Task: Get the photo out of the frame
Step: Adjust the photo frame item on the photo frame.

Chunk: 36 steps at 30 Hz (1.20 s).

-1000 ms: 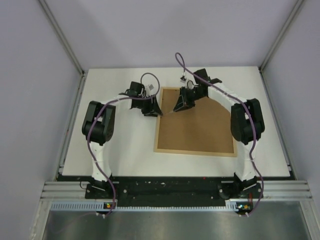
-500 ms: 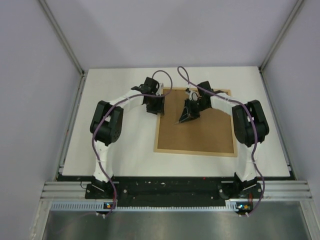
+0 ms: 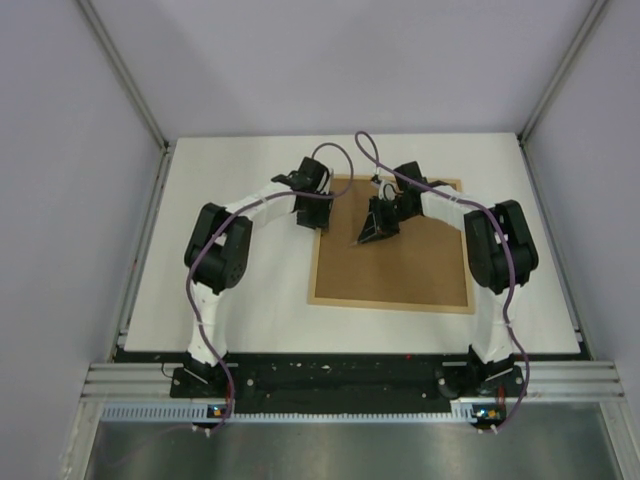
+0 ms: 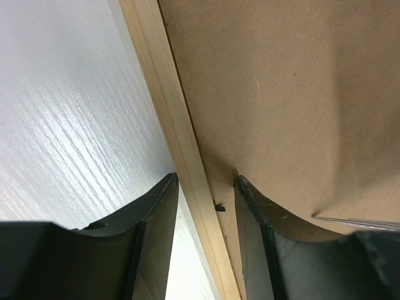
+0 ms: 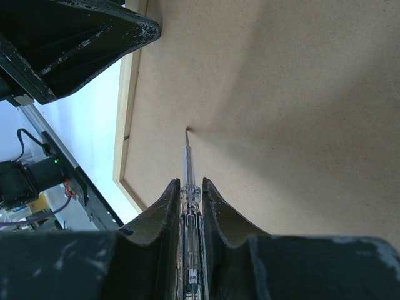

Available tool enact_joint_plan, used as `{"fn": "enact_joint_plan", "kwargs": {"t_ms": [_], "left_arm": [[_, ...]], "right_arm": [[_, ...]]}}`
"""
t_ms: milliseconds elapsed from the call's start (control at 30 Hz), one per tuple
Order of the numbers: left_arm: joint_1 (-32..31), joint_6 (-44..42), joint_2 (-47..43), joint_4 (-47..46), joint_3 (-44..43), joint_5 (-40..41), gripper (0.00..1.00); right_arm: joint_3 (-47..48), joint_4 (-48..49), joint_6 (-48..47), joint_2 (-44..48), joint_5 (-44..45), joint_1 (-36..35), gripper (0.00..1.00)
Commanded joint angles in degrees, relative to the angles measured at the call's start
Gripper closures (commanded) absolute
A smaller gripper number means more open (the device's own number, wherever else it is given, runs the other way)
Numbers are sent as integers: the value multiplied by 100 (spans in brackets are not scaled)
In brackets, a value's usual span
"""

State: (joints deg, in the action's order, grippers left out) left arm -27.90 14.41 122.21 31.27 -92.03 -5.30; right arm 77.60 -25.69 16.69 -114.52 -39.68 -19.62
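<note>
The frame [image 3: 390, 306] lies face down on the counter [image 3: 270, 300], backing board [image 5: 281, 94] up; the left pincer [image 4: 205, 180], released, straddles its left rail; the right pincer [image 5: 189, 182] clenches a thin probe [image 5: 187, 156] touching the board

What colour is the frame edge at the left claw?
The frame edge is light tan wood; left wrist view.

A lab robot cell: white table [image 3: 250, 290], plain panels [image 3: 330, 60], aluminium rails [image 3: 350, 378].
</note>
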Motion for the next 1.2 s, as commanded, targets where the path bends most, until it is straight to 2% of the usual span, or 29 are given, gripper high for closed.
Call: {"fn": "enact_joint_plan", "kwargs": {"t_ms": [0,267,400,600,667,833,1067,1167], "left_arm": [[-172,-185,-4,512,238,477,54],[-233,-325,-373,328,633,706,50],[-216,-281,-418,249,739,365,46],[-190,-246,-23,485,301,337,48],[-198,-194,83,538,195,302,52],[-190,-158,119,547,150,389,71],[-190,-132,13,486,220,469,82],[-181,-53,-118,398,334,460,95]], "right_arm": [[27,161,-104,-35,663,90,100],[27,161,-104,-18,672,90,100],[62,161,-87,-70,672,90,100],[53,170,-78,-62,663,72,100],[53,170,-78,-53,655,81,100],[27,170,-96,-35,593,81,100],[36,170,-139,-167,611,72,100],[27,161,-148,-220,663,72,100]]}}
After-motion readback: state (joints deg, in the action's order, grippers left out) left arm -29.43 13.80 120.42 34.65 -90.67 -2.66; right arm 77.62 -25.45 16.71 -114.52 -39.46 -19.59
